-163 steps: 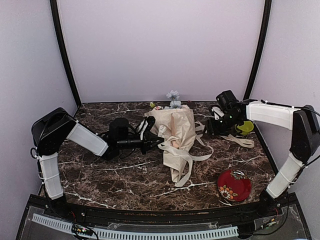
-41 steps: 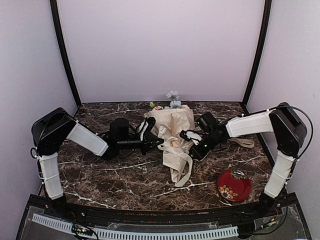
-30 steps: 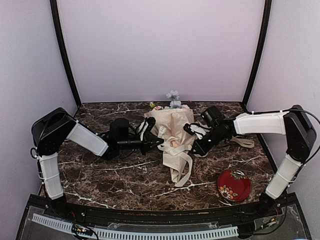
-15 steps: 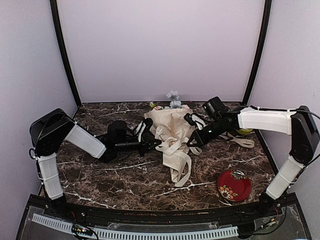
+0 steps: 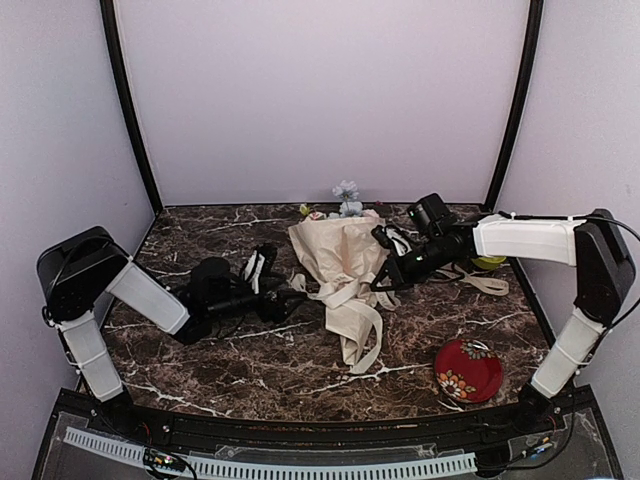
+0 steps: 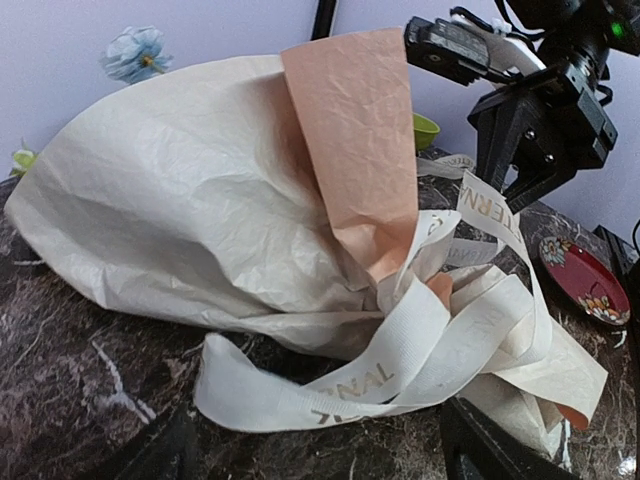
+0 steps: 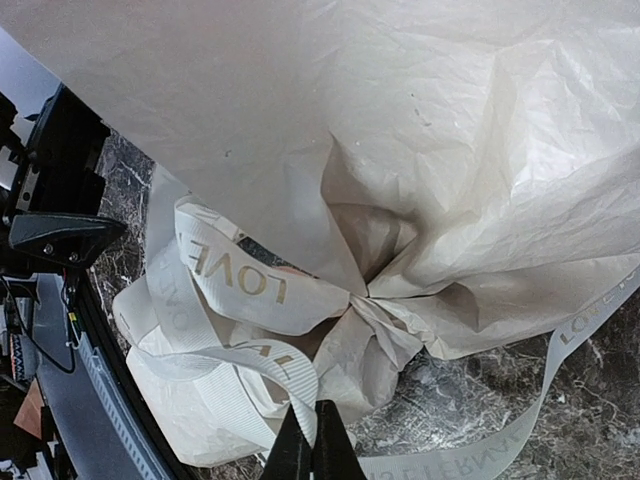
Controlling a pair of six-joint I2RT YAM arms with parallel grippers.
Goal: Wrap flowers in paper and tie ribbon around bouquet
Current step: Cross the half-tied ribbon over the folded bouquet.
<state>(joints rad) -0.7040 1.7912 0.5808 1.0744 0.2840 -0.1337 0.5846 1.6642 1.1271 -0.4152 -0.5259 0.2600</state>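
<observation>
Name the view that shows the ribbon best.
Left wrist: the ribbon lies in front, loops and printed lettering clear. Right wrist crops it close, reading LOVE; top external shows only thin pale strips.

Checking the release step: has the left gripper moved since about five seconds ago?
Yes. The left gripper has drawn back leftward, away from the red dish and off the paper, jaws now open.

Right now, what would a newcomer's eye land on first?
The big cream paper bouquet at the centre of the table, with white ribbon tangled round its narrow near end. The right claw pinches that ribbon; the left claw hangs open on the bouquet's left. A red plate sits front right.
</observation>
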